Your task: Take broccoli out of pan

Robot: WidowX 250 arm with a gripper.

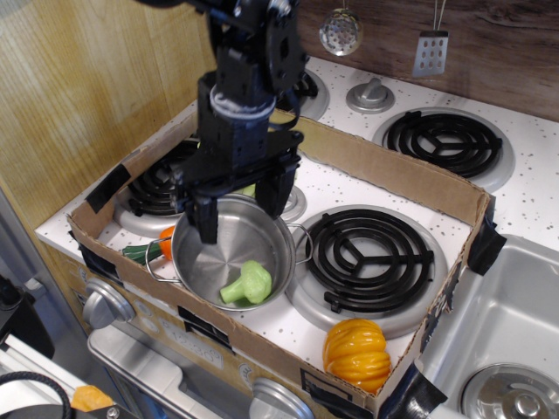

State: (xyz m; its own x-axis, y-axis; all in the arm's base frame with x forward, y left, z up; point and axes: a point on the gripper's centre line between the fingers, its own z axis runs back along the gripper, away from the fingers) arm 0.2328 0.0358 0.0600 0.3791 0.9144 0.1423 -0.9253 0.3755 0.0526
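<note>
The broccoli (247, 285) lies on its side on the floor of the pan (229, 249), against the near wall at the right, pale green against the shiny steel. The gripper (238, 202) hangs above the pan's far rim with its black fingers spread wide and nothing between them (one finger reaches down over the left rim, the other over the back rim). The broccoli sits below and toward the front-right of the gripper, apart from both fingers. The pan rests on the stovetop inside a low cardboard border (402, 179); an orange toy pumpkin (356, 351) sits near the front corner of it.
</note>
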